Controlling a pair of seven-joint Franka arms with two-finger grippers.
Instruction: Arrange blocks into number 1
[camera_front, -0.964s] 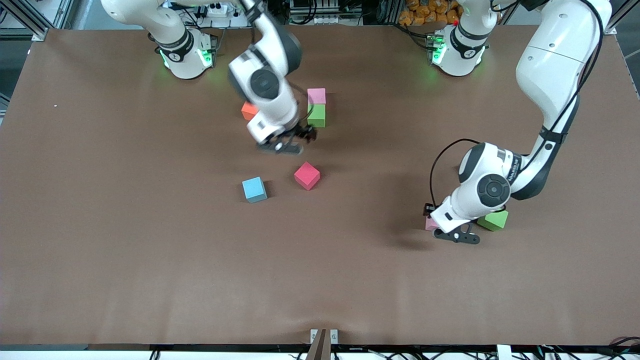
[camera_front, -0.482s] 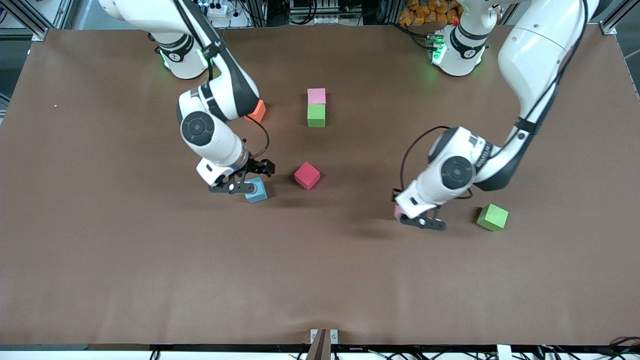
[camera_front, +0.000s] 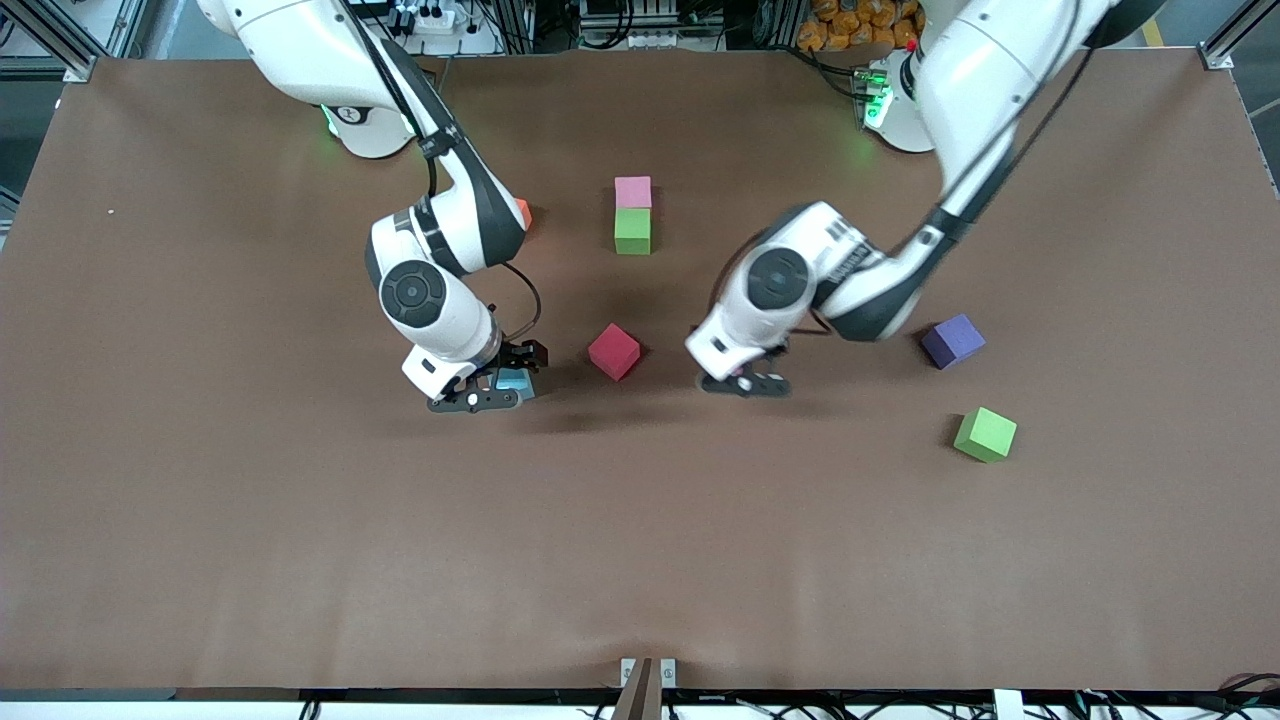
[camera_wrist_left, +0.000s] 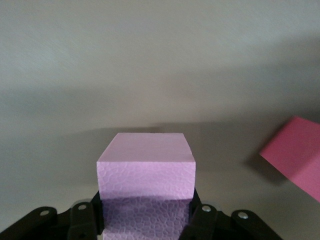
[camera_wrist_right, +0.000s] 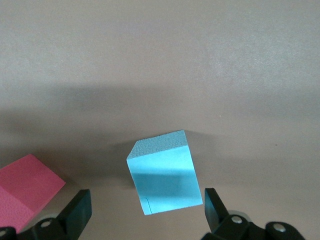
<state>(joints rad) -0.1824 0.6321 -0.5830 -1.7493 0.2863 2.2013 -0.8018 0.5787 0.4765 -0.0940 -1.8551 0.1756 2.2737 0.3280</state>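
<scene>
- Pinching a light pink block (camera_wrist_left: 145, 172), my left pincer (camera_front: 745, 383) hangs over the worktop (camera_front: 200, 500) beside the red block (camera_front: 613, 351).
- My right pincer (camera_front: 478, 398), spread wide, hovers above the light-blue cube (camera_wrist_right: 165, 179).
- Second pink block (camera_front: 632, 191) touches a green block (camera_front: 632, 229).
- Purple block (camera_front: 952, 340) and another green block (camera_front: 985, 434) lie toward the left arm's end.

The left claw (camera_front: 745, 383) has carried its pink block (camera_wrist_left: 145, 172) toward the red block (camera_front: 613, 351).
</scene>
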